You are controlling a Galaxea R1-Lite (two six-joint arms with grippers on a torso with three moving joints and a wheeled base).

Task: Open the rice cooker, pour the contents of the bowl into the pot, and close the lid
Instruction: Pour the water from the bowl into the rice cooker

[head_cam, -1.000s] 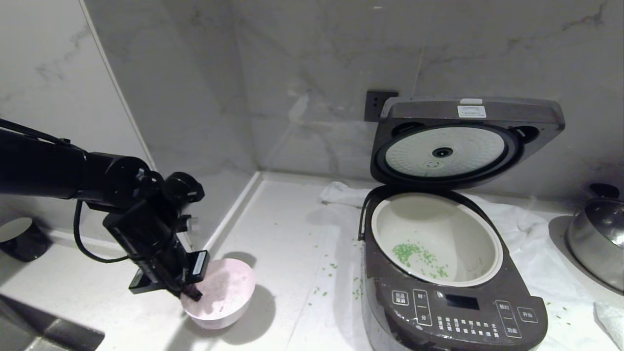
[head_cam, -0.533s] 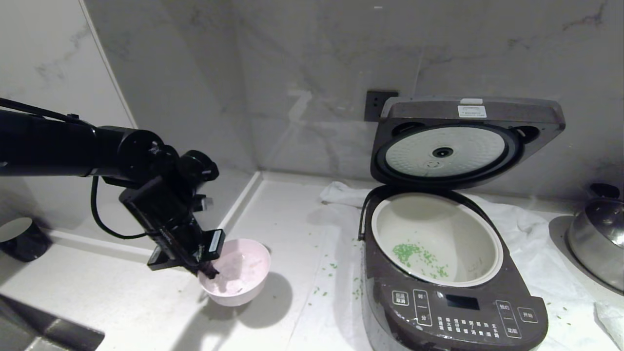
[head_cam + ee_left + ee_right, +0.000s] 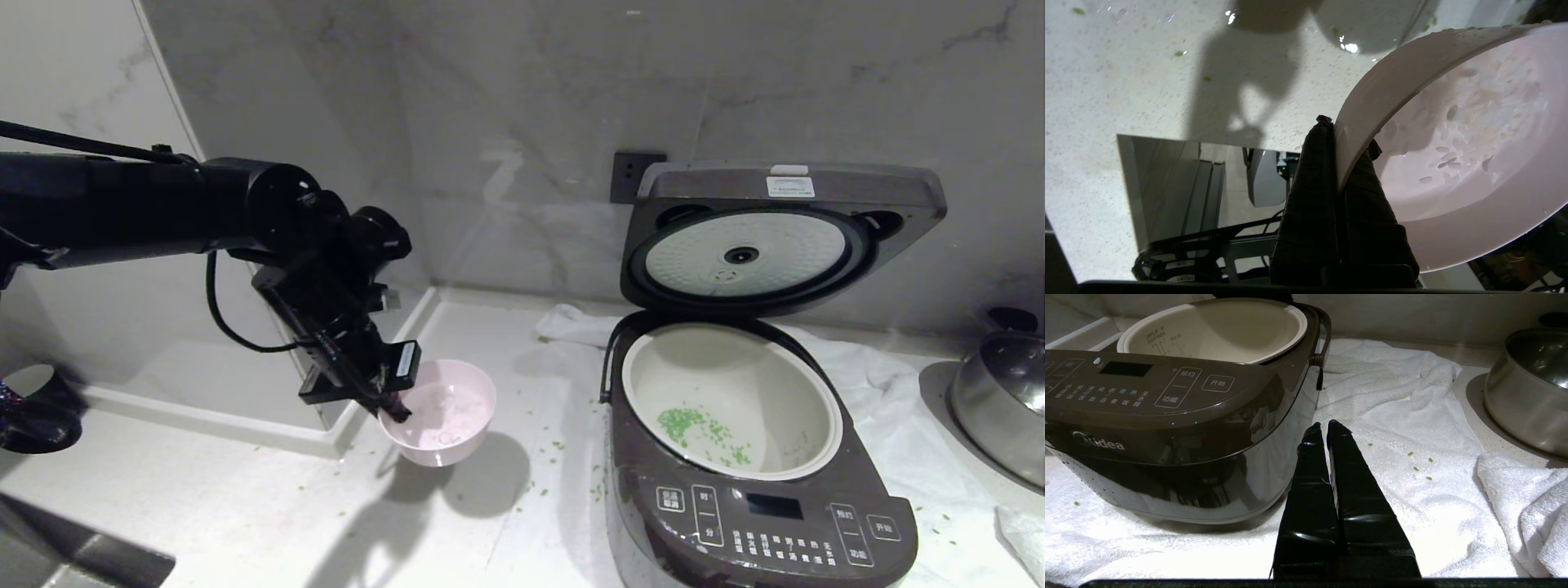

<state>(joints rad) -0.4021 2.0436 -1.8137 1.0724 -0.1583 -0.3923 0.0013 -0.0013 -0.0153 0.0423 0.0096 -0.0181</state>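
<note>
The left gripper [image 3: 392, 406] pinches the pink bowl's [image 3: 445, 412] left rim, holding it clear of the counter [image 3: 245, 506], left of the rice cooker [image 3: 759, 523], whose lid [image 3: 784, 237] stands open, baring the pot [image 3: 804, 474]. The left wrist view shows pale grains [image 3: 1457, 151] inside; the right wrist view shows the right gripper [image 3: 1327, 426] closed, empty, over a white towel [image 3: 1396, 396].

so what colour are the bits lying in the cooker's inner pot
Green, scattered on the cream-white pot floor; the head view shows them best.
</note>
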